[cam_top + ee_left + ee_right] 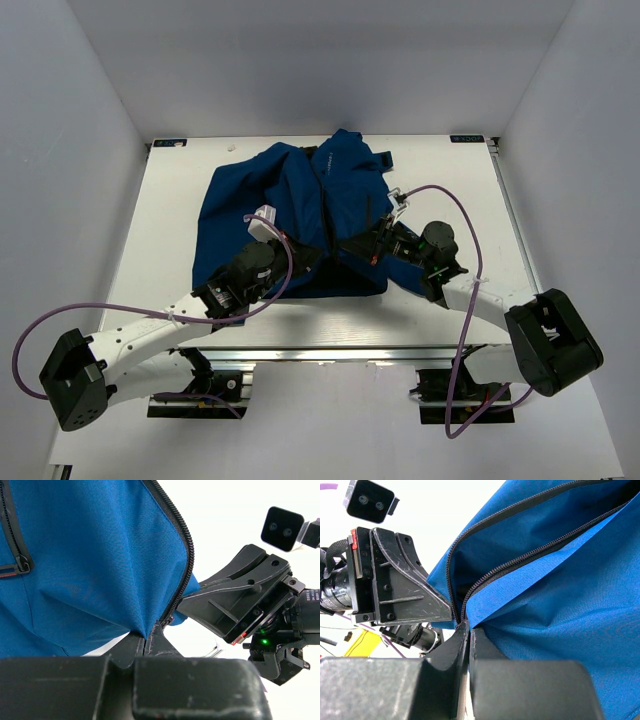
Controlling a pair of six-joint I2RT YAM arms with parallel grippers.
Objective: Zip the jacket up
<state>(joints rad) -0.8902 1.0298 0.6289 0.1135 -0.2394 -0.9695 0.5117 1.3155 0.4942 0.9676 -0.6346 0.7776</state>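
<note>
Left tool [145,639] and right tool [468,628] both clenched on the jacket [290,200] hem, nose to nose mid-frame, seemingly to bring its open zipper [185,555] ends together.

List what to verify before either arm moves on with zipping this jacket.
1. Left end effector shut on the jacket at its bottom edge: ok.
2. Right end effector shut on the bottom edge too: ok.
3. Zipper closed: not ok, its two rows of teeth stand apart.
4. Slider located: cannot tell.
5. Jacket lying flat on the table: not ok, it is bunched.
</note>
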